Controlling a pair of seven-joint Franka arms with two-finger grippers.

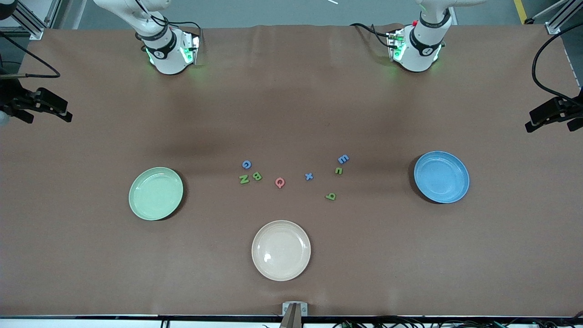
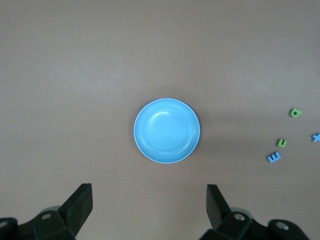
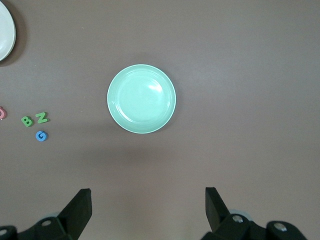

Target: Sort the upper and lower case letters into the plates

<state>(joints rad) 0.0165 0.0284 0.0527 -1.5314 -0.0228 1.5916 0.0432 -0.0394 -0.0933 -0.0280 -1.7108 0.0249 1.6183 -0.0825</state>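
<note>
The mint green plate (image 1: 155, 193) lies toward the right arm's end and the blue plate (image 1: 441, 176) toward the left arm's end; both are empty. Between them on the table lie the blue G (image 1: 246, 164), green N (image 1: 244, 179), green B (image 1: 257, 176), pink Q (image 1: 279, 182), blue x (image 1: 309, 176), blue m (image 1: 343, 158), green n (image 1: 339, 171) and green b/q shape (image 1: 330, 196). My left gripper (image 2: 147, 192) is open and empty, high over the blue plate (image 2: 167, 130). My right gripper (image 3: 147, 192) is open and empty, high over the mint plate (image 3: 141, 98).
A cream-beige plate (image 1: 281, 250) lies nearer to the front camera than the letters, empty. My black grippers are at both table ends. The arm bases (image 1: 168, 50) stand along the table's edge.
</note>
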